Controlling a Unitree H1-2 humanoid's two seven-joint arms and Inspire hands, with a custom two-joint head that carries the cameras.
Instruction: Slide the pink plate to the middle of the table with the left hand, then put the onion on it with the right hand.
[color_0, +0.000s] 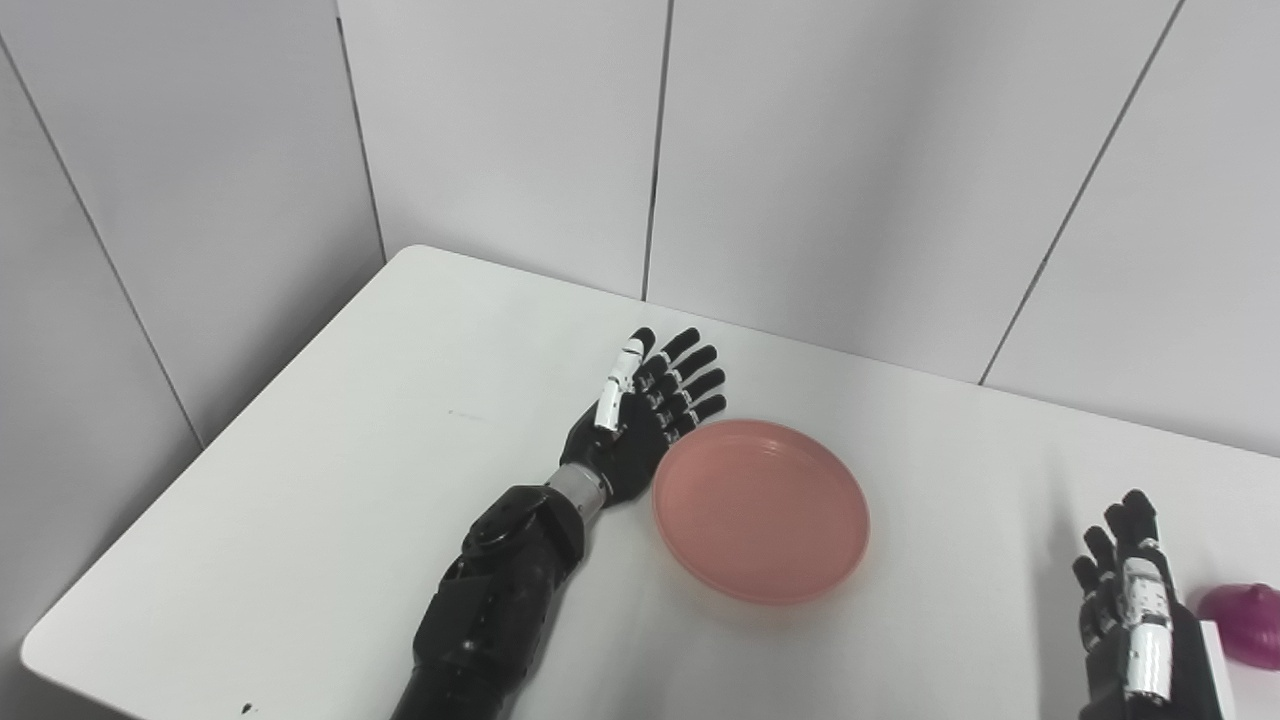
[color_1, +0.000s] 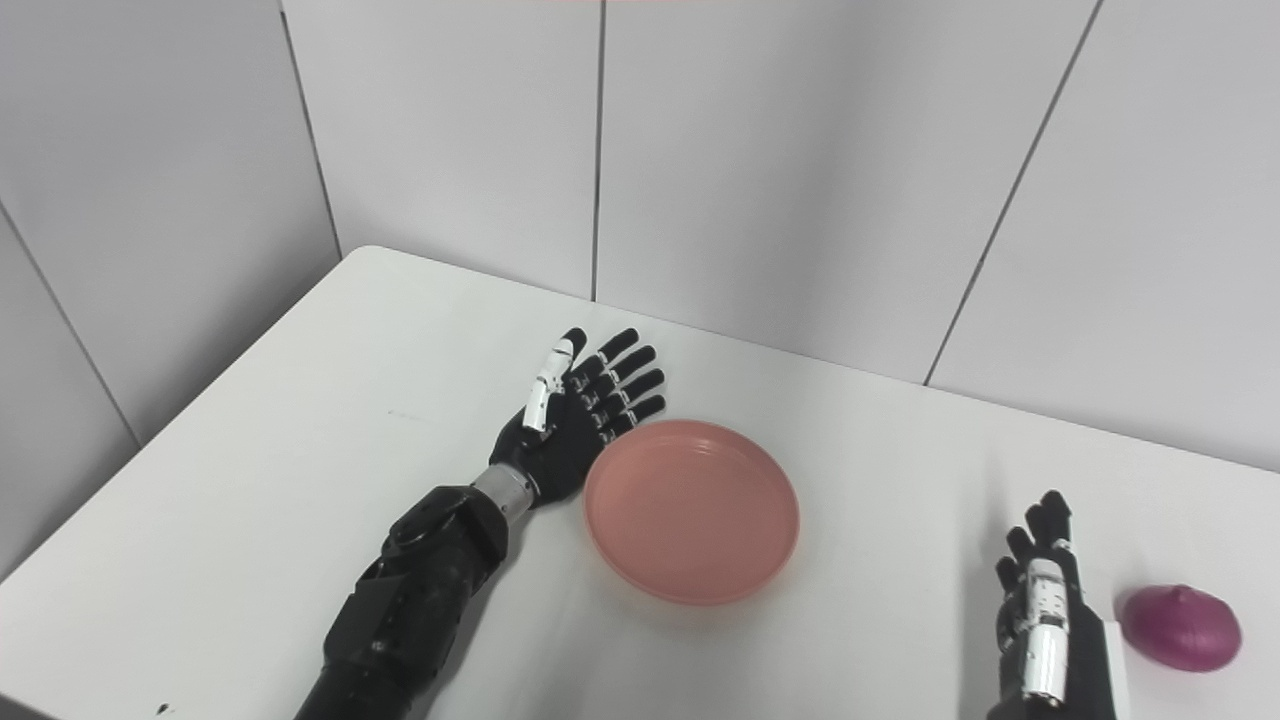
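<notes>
Right eye view showed the purple onion (color_1: 1181, 627) just right of the right hand (color_1: 1045, 625), fingers spread, empty; left hand (color_1: 580, 420) open beside the pink plate (color_1: 692, 510).

A white worktop (color_0: 330, 470) with rounded corners was set into a corner of the room, filling the lower part of the frame. Pale grey wall panels (color_0: 500, 130), divided by thin dark seams, were seen behind it and along the left. Soft, even light was cast throughout.
</notes>
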